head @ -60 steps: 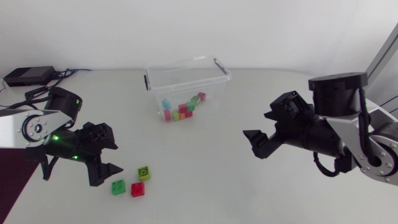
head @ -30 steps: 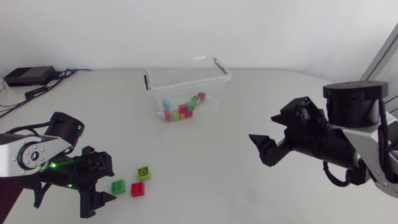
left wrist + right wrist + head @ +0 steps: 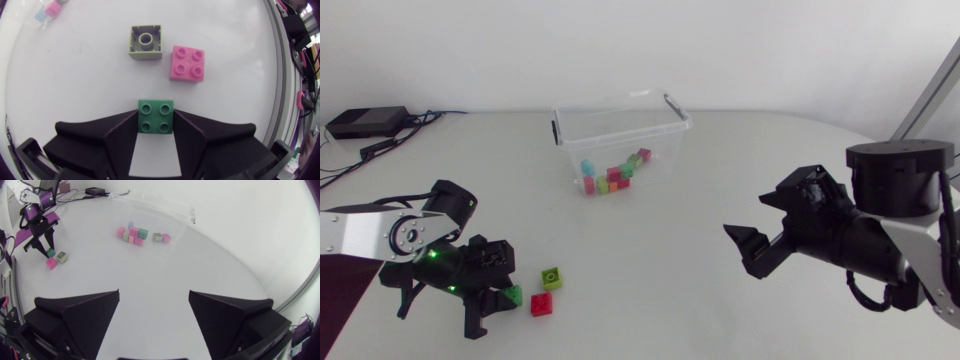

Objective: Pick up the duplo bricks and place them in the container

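Note:
A green duplo brick (image 3: 156, 114) lies studs up on the white table, and my left gripper (image 3: 156, 121) is shut on it, a finger pressing each side. In the head view this gripper (image 3: 498, 300) sits low at the front left with the green brick (image 3: 512, 294) at its tips. Just ahead lie an upturned olive-green brick (image 3: 145, 41) and a red-pink brick (image 3: 188, 63), also seen as the olive-green brick (image 3: 552, 277) and the red brick (image 3: 541, 304). The clear plastic container (image 3: 665, 120) stands at the back with several bricks (image 3: 610, 178) inside. My right gripper (image 3: 750, 250) hangs open and empty at the right.
A black box with cables (image 3: 365, 122) lies at the table's back left corner. The table's left edge runs close to my left arm (image 3: 390, 232). In the right wrist view the container (image 3: 176, 213) is far ahead of the open gripper (image 3: 154, 307).
My left gripper has dropped to the table, moved onto the green brick and shut on it. My right arm has drawn back slightly to the right and lower.

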